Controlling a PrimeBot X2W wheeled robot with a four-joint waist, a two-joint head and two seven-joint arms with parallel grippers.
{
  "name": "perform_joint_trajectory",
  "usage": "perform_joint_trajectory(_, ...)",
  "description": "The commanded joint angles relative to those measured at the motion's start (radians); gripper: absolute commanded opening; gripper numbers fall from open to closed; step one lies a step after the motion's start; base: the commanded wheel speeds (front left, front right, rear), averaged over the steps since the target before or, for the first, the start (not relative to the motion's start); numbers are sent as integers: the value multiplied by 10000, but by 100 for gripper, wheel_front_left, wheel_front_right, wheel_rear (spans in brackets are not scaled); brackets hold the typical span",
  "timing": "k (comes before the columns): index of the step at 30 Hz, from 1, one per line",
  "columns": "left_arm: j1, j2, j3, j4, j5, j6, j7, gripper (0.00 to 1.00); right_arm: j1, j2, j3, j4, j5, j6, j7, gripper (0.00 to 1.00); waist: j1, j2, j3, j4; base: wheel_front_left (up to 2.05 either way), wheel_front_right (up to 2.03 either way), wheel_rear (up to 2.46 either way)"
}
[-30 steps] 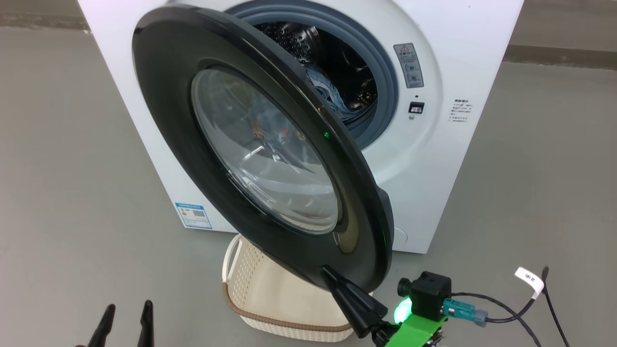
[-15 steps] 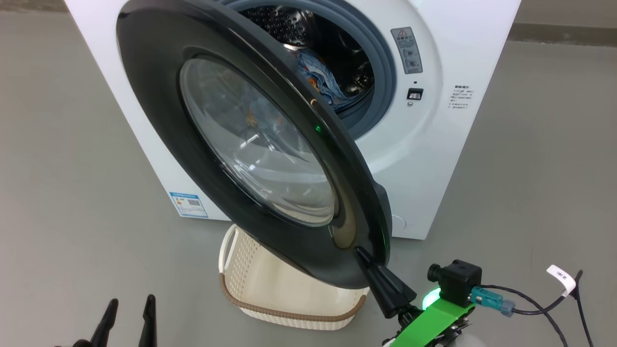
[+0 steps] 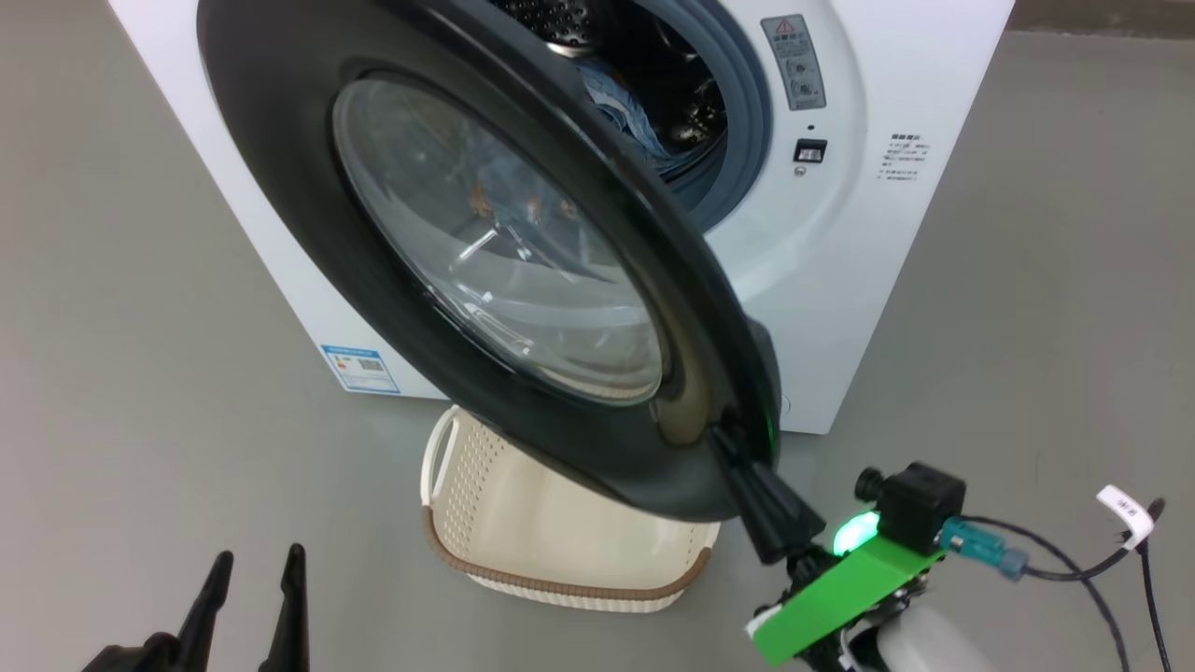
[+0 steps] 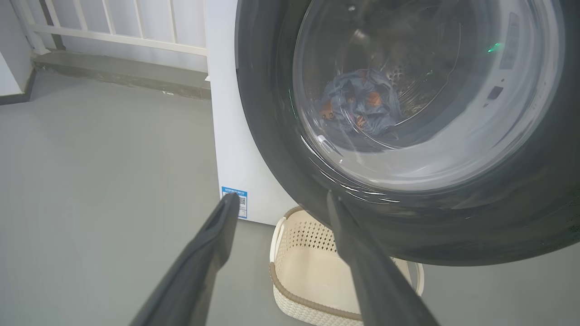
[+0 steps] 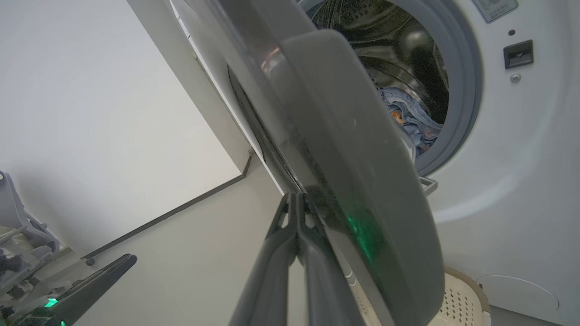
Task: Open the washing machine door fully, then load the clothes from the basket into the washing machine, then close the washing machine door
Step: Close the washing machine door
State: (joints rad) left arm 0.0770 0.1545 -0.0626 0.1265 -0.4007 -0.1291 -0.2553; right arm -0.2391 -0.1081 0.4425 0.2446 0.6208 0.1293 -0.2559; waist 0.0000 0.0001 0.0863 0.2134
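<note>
The white washing machine [image 3: 840,280] stands with its black-rimmed door [image 3: 308,233] part-way open, swung out over the basket [image 3: 560,583]. My right gripper [image 3: 724,439] is shut, its tips pressed against the door's lower right rim; the right wrist view shows the same contact, gripper [image 5: 297,197] against door [image 5: 344,136]. Light-blue clothes [image 3: 635,121] lie in the drum, also seen through the glass [image 4: 362,99]. My left gripper [image 3: 257,560] hangs open at lower left, holding nothing. What shows of the basket's inside is bare.
Grey floor surrounds the machine. A blue label sticker [image 3: 359,369] sits on its lower front. A white railing [image 4: 113,27] and a low ledge run behind on the left. Cables [image 3: 1074,551] trail from my right wrist.
The right gripper has moved right, still against the door's lower rim, and the door has swung slightly toward the machine. The head view has shifted. The left gripper stays put.
</note>
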Motion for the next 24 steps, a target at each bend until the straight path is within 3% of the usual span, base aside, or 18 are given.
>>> perform_joint_trajectory(1, -501, 119, 312, -270, -34, -16, -65, 100, -420, 125, -118, -336, -97, 14, -59, 0, 0, -1, 82, 2, 0, 0, 0)
perform_joint_trajectory(24, -1533, -70, -372, -420, -104, -16, -65, 100, -2897, 348, -2705, 223, -554, 14, -59, 0, 0, -1, 1242, 514, 0, 0, 0)
